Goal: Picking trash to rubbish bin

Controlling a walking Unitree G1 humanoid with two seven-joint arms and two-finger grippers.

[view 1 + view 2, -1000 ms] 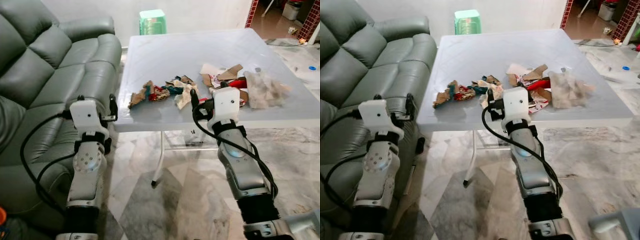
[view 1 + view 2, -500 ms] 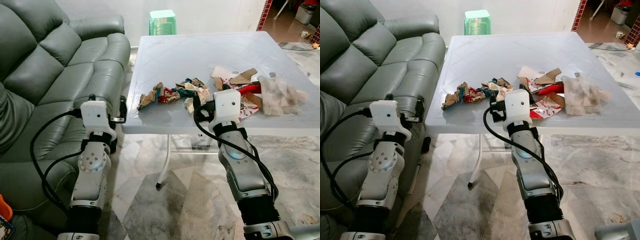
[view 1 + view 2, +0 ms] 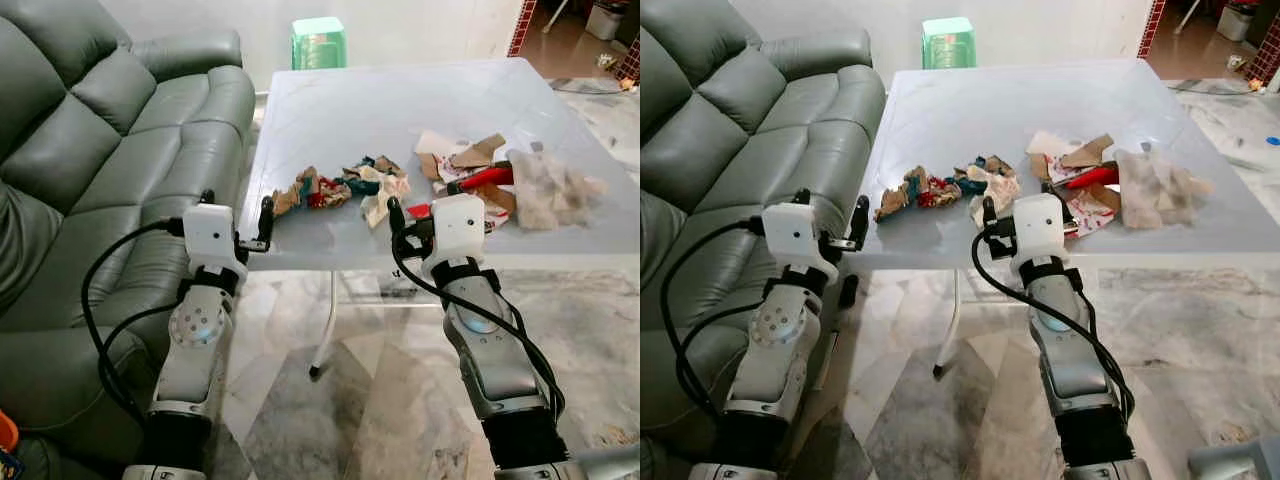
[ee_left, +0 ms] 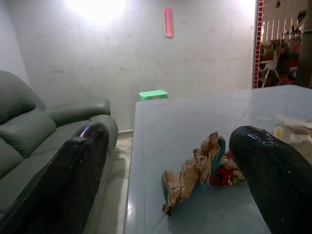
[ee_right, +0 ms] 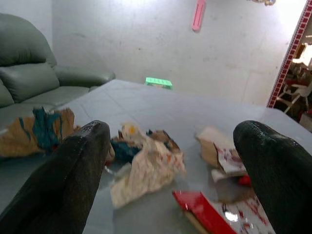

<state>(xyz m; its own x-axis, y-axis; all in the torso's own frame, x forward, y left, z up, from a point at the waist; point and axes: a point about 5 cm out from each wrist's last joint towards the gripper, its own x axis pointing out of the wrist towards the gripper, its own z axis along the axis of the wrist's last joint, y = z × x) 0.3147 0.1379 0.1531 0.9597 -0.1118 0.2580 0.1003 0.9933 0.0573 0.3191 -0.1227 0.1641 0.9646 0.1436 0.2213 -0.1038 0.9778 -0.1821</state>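
Left eye view. The trash lay on the table (image 3: 330,110) in the middle of the frame: a brown scrap (image 3: 300,188) with its long axis running left to right, a pale wad (image 3: 378,192) just right of it, and a red-and-card heap (image 3: 470,170) further right. The left gripper (image 3: 262,222), lower left of centre, sat at the near table edge with the brown scrap just above and right of it. The right gripper (image 3: 400,218), right of centre, sat directly below the pale wad; it was the nearer arm to most of the litter.

Right eye view. A grey sofa (image 3: 730,140) filled the left side, a green stool (image 3: 948,42) stood at top centre beyond the table, and marble floor (image 3: 1200,330) lay at lower right.

Left wrist view. The fingers (image 4: 73,180) stood wide apart, nothing between them; the brown scrap (image 4: 195,170) lay ahead, between them and nearer the right-hand finger, long axis slanting away.

Right wrist view. The fingers (image 5: 73,180) were likewise spread and empty; the pale wad (image 5: 146,170) lay ahead, centred, with a red piece (image 5: 202,207) nearer the lower edge. No bin could be made out.
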